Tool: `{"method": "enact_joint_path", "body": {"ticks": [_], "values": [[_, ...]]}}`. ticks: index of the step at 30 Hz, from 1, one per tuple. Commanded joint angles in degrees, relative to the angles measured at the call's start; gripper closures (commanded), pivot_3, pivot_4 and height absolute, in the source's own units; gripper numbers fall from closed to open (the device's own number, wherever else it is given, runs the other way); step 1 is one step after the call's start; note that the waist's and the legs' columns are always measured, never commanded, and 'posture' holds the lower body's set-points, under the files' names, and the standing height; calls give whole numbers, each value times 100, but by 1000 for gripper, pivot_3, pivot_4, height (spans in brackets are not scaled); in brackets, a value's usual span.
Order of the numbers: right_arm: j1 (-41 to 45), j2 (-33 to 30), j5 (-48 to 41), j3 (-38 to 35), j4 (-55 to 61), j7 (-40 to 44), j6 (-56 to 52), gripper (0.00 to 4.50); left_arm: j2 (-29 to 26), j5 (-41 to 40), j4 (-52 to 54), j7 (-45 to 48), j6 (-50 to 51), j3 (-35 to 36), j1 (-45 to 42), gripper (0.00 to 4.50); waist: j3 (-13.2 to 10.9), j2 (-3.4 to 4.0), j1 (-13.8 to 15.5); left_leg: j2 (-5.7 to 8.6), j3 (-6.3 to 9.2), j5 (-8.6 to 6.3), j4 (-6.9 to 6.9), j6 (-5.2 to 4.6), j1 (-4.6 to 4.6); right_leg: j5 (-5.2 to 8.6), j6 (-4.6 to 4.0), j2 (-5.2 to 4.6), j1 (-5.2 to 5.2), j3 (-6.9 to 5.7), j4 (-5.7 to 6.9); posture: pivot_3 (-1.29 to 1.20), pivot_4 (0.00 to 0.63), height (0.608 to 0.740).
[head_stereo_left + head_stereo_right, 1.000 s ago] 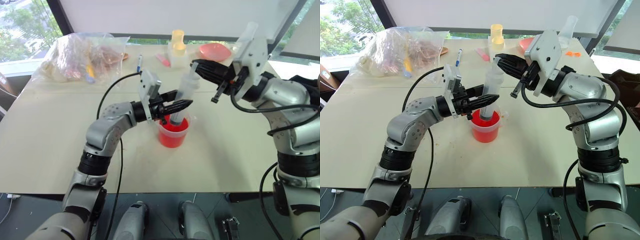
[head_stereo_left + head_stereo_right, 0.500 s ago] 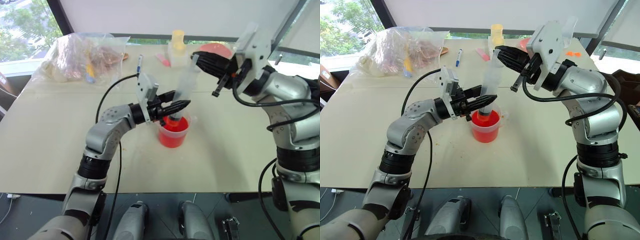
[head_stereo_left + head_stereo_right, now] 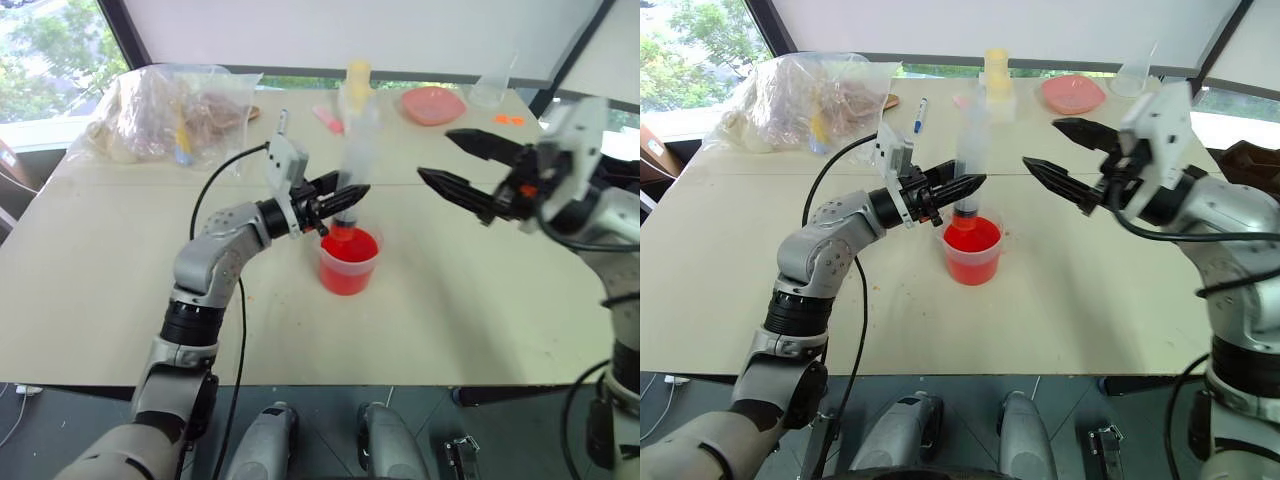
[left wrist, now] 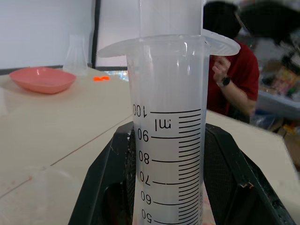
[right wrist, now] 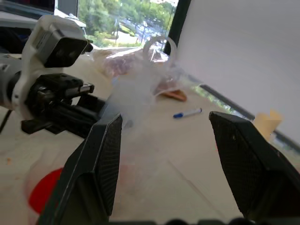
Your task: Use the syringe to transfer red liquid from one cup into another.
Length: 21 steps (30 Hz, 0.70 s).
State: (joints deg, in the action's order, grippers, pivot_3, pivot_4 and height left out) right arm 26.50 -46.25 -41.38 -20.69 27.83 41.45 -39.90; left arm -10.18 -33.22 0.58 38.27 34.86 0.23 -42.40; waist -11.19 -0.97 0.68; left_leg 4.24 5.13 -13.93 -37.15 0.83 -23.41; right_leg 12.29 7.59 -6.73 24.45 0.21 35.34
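The syringe (image 3: 352, 150) stands nearly upright with its lower end in the red-tinted cup (image 3: 348, 262), which holds the red liquid (image 3: 971, 236). My left gripper (image 3: 340, 197) is shut on the syringe barrel (image 4: 168, 140), just above the cup and below the flange. In the left wrist view its black fingers (image 4: 101, 187) flank the printed marks. My right gripper (image 3: 1040, 142) hangs open to the right of the syringe, apart from it and holding nothing. In the right wrist view the fingers (image 5: 101, 159) stand wide with the blurred syringe (image 5: 136, 93) beyond them. Another cup stands at the back right.
At the back left lies a crumpled plastic bag (image 3: 165, 105), with a blue-capped pen (image 3: 280, 122) beside it. Yellowish containers (image 3: 356, 78), a pink dish (image 3: 432, 103) and a tall clear cup (image 3: 490, 90) stand along the back. A person in red (image 4: 232, 79) sits beyond the table.
My right gripper has let go of the plunger top, opened and drawn back to the right. The left gripper still holds the syringe, which now stands more upright.
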Motion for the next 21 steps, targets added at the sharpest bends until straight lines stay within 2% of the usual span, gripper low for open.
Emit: {"method": "enact_joint_path", "body": {"ticks": [1,4,8,11,15,21], "values": [[-95,-182,-337,-638,62,-83,-97,1398,68,-826,547,-415,462,633,-809,3066,-2,-3,-2,-2,0,0,-2,0,-1,0,0,2,0,-1,0,0,150,740],[-106,-250,-414,-738,-60,-86,-66,1398,-47,-1076,494,-510,649,858,-1217,3066,0,0,-16,-2,-11,0,-3,0,1,0,0,2,0,0,1,0,150,740],[98,-247,-78,-510,-376,-64,348,1398,-492,-449,13,6,-13,584,-1589,3066,2,4,-39,4,-20,0,-2,0,5,0,0,6,-2,0,4,0,150,740],[626,-35,571,-10,-1042,-213,1043,1398,-640,223,-1024,344,-837,326,-1835,3066,2,4,-42,7,-24,1,-6,0,6,-1,-2,8,-4,1,5,0,150,740],[1599,431,1703,910,-2140,-305,2284,1398,-567,912,-2662,644,-2053,176,-2132,3066,2,4,-73,9,-27,2,-8,1,8,-4,-5,10,-5,2,2,0,150,740],[2679,1072,2554,1539,-3620,-272,3634,1398,-367,1501,-4127,818,-3208,99,-2478,3066,0,0,-142,12,-23,14,1,21,-6,-9,4,7,11,1,-3,0,150,740]]}}
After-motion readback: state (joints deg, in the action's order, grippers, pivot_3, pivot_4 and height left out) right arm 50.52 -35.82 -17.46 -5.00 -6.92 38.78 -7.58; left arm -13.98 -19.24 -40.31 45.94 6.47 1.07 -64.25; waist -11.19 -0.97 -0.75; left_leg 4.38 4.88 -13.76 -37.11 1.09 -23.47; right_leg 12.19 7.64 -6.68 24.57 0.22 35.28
